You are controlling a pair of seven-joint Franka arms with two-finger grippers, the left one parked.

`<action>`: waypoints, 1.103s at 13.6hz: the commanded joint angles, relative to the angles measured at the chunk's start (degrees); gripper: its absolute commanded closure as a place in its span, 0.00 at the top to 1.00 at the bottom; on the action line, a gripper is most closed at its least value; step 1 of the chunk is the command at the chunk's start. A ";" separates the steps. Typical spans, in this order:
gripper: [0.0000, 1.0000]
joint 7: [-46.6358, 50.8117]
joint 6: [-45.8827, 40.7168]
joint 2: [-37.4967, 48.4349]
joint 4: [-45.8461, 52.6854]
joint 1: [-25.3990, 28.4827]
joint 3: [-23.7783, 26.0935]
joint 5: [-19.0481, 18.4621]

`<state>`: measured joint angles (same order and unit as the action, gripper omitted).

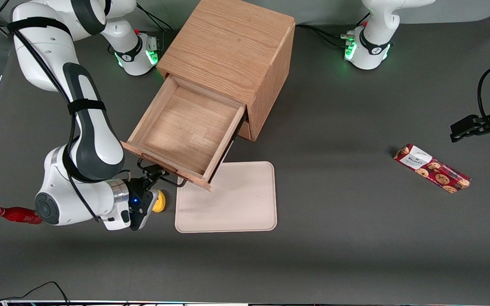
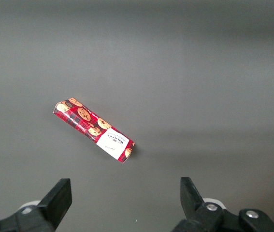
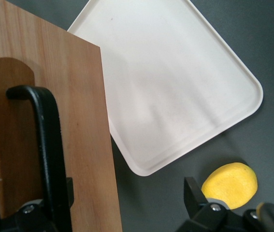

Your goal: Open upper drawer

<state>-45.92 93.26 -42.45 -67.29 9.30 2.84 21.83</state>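
Now, hand [image 1: 153, 173] at upper drawer [image 1: 183, 131] handle [image 3: 47, 145] (pulled out)

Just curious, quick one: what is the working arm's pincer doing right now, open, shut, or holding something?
Pincer: open, fingers either side of the drawer handle of the pulled-out upper drawer, not clamped.

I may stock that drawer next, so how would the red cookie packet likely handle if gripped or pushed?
The long red cookie packet lies flat on the grey table, so it would probably slide, not roll. Its boxy wrap looks crushable, the cookies likely fragile. The gripper is at the black wire handle of the pulled-out light oak upper drawer.
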 commanded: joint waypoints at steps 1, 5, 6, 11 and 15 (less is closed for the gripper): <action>1.00 -1.28 0.17 -1.33 4.98 -2.09 -0.03 1.63; 1.00 0.48 -3.95 2.45 5.07 -1.30 -0.21 0.85; 1.00 0.66 -4.92 3.42 5.06 -1.39 -0.21 0.50; 1.00 17.93 -11.69 15.79 0.17 -2.00 -0.12 -4.59; 1.00 36.92 -11.26 28.19 -11.88 -1.13 -1.16 -16.43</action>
<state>-16.71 80.66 -21.50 -70.27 7.62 2.50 10.31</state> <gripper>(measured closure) 0.000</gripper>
